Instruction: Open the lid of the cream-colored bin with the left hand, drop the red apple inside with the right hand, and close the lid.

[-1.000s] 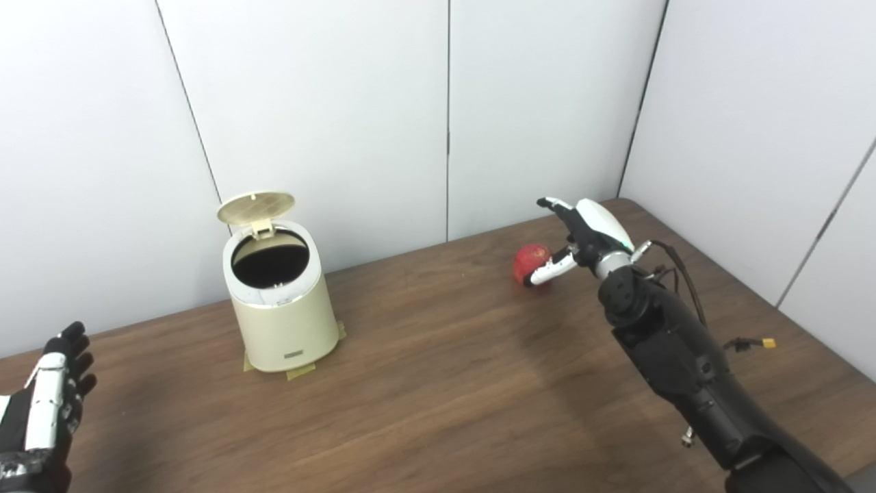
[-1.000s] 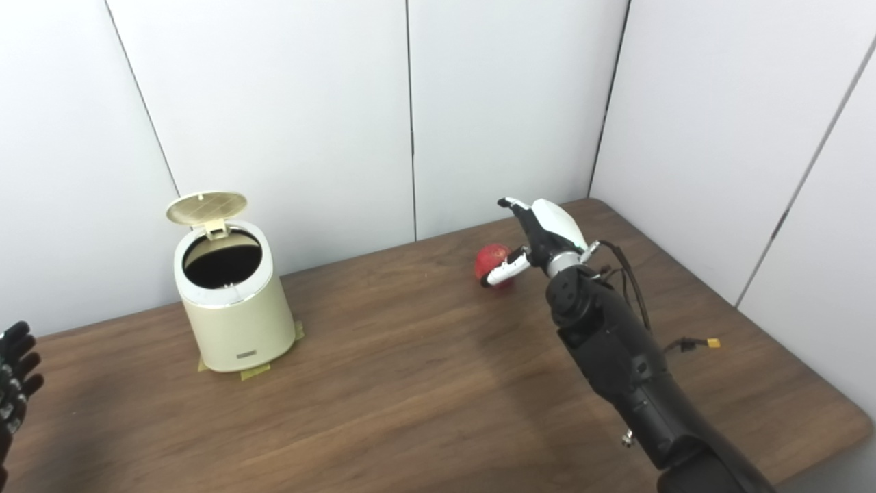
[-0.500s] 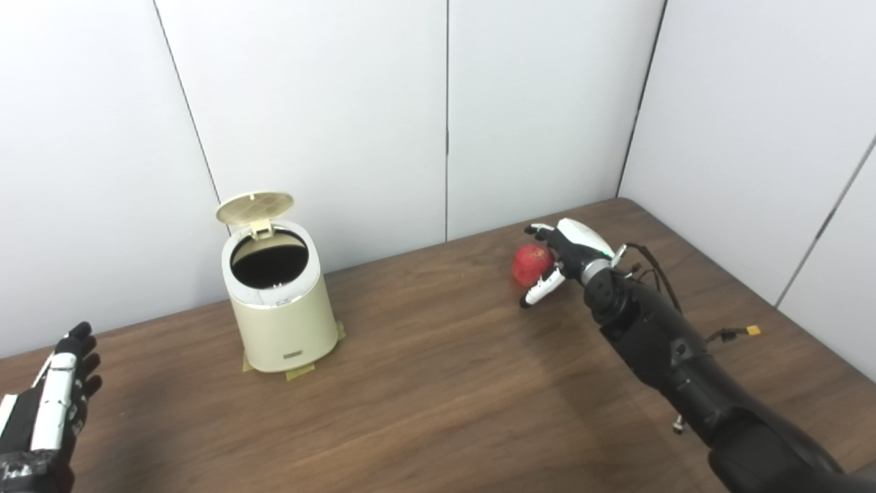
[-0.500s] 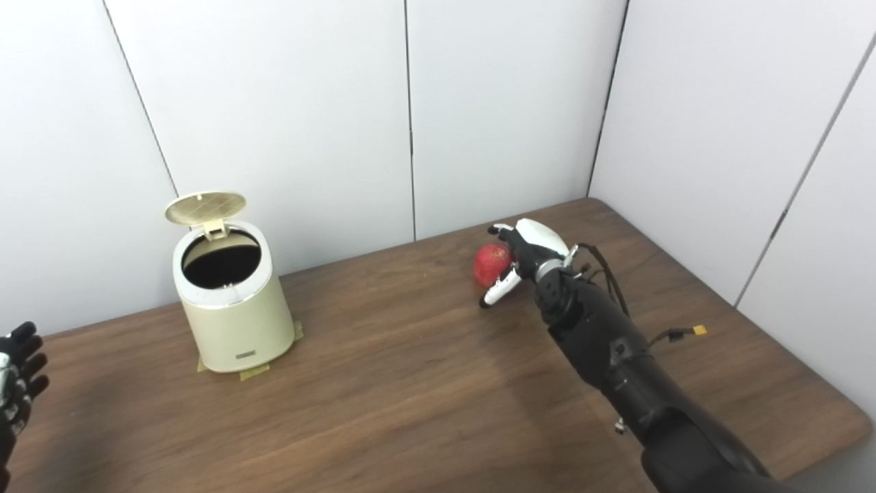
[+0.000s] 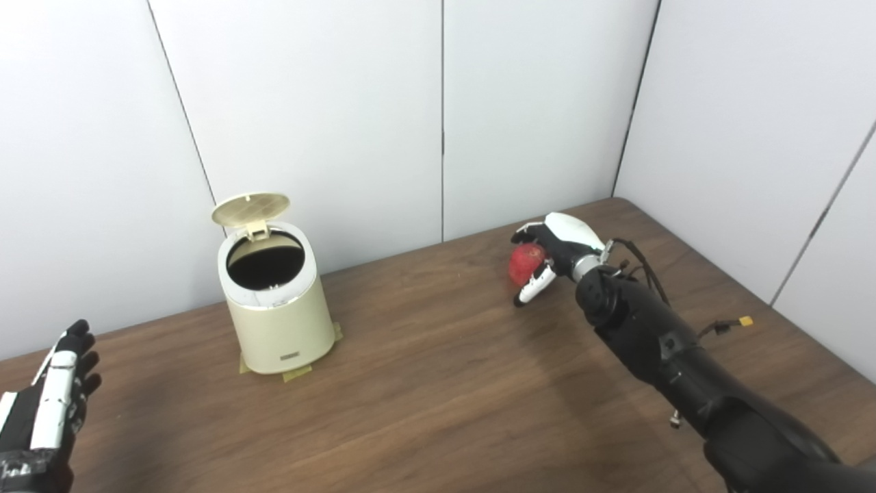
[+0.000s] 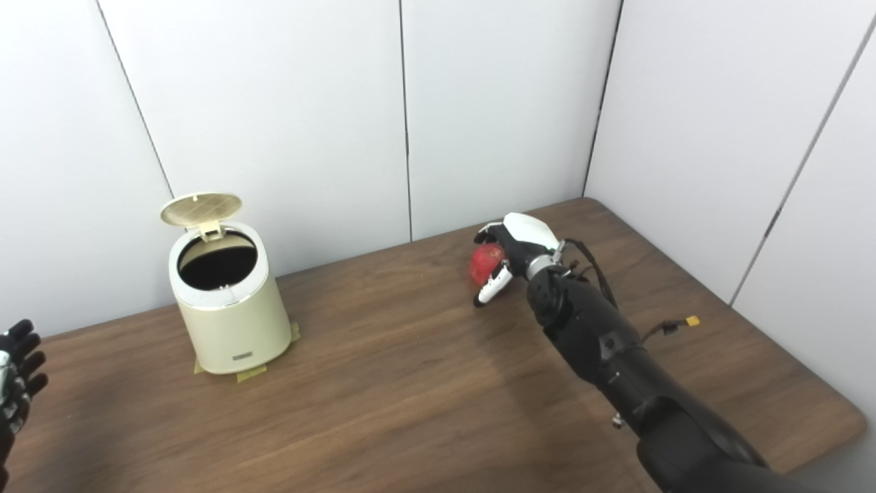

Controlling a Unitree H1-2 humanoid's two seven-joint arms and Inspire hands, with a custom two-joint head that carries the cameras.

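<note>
Since 0.5 s ago, right hand (image 5: 551, 250) has curled round the red apple (image 5: 525, 263), fingers over top, thumb below; fruit round, matte, near table's (image 5: 438, 383) far-right corner. Cream bin (image 5: 277, 308): smooth tapered cylinder, upright, lid (image 5: 250, 208) hinged up, near far-left edge. Left hand (image 5: 48, 404) unclenched, empty, near-left corner.

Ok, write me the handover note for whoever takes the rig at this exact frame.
Left hand: open, holding nothing, raised over the table's near left edge.
Right hand: fingers curled over the red apple at the far right of the table; firm grasp not confirmed.
Cream-colored bin: lid standing open.
Done: lid opened.
Left: lift apple, drop it in bin, close lid.
</note>
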